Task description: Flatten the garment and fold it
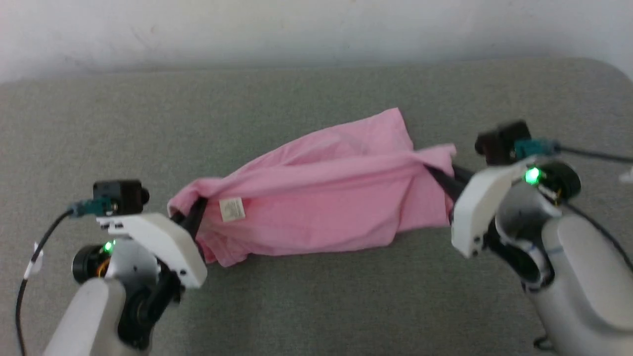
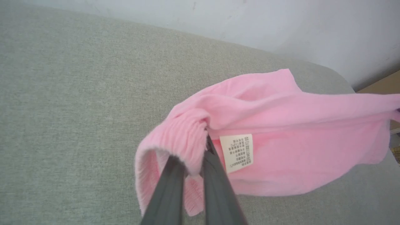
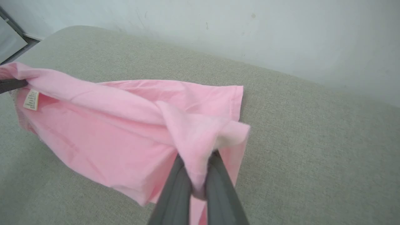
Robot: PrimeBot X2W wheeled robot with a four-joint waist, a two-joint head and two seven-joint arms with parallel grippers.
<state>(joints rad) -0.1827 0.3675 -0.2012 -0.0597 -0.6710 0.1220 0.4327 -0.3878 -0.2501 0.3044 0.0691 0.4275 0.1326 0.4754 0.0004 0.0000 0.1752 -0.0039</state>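
Garment (image 1: 321, 207) stretched, left claw (image 1: 194, 212) clamping one end, right claw (image 1: 437, 174) clamping the other

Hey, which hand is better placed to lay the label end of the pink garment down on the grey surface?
Left, probably. The left hand is shut on the garment by its ribbed hem, right beside the care label; the right hand grips the opposite end, away from the label.
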